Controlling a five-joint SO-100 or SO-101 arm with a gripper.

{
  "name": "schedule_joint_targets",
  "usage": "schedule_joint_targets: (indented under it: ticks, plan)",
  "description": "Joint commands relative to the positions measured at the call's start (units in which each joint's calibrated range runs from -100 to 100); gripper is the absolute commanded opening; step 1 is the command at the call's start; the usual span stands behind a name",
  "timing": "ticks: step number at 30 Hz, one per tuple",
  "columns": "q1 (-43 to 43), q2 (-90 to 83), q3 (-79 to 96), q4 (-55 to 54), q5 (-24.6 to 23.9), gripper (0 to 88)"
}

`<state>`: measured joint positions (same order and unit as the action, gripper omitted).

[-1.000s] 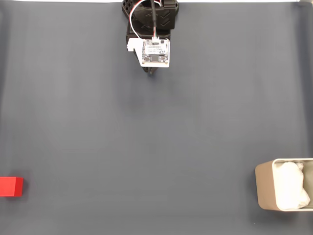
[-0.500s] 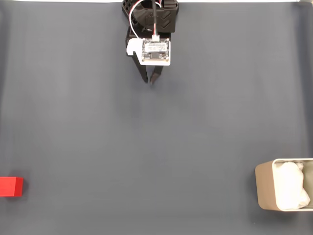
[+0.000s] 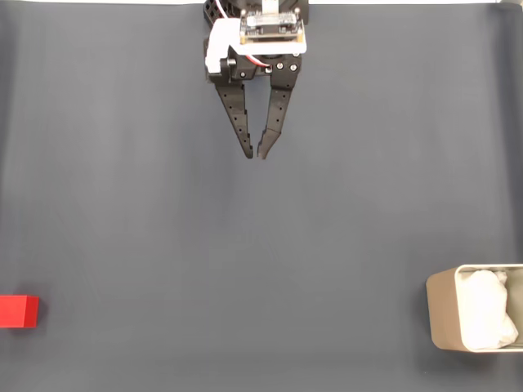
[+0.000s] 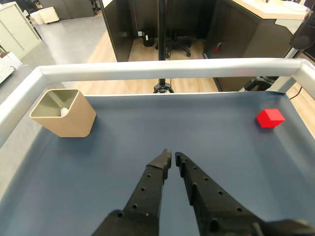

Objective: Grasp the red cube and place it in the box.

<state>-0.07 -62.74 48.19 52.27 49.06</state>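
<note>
In the fixed view the red cube (image 3: 18, 311) lies on the dark mat at the far left edge, near the bottom. The beige box (image 3: 441, 322) with a white object inside stands at the bottom right, partly cut by the frame. My gripper (image 3: 255, 155) hangs at top centre, far from both, its black fingers converging to nearly touching tips with nothing between them. From the wrist view my gripper (image 4: 172, 157) points at the far rail, the red cube (image 4: 270, 118) sits to the right and the box (image 4: 64, 120) to the left.
A dark blue-grey mat (image 3: 261, 245) covers the table. A silver rail (image 4: 167, 69) borders its far edge in the wrist view, with a tripod and office floor beyond it. Wide open mat lies between cube, box and gripper.
The arm has tilted and reached outward. The fingers, earlier mostly hidden under the white circuit board, now stretch toward the mat's middle. Cube and box have not moved.
</note>
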Motion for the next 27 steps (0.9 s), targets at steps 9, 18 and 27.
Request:
schedule_joint_targets:
  ticks: [9, 18, 27]
  plan:
    - [6.11, 16.9, -25.2, 8.88, -0.05, 0.0]
    - [14.21, 27.65, -35.69, 8.88, -0.29, 0.0]
    - [21.17, 39.43, -45.55, 7.08, 0.2, 0.0]
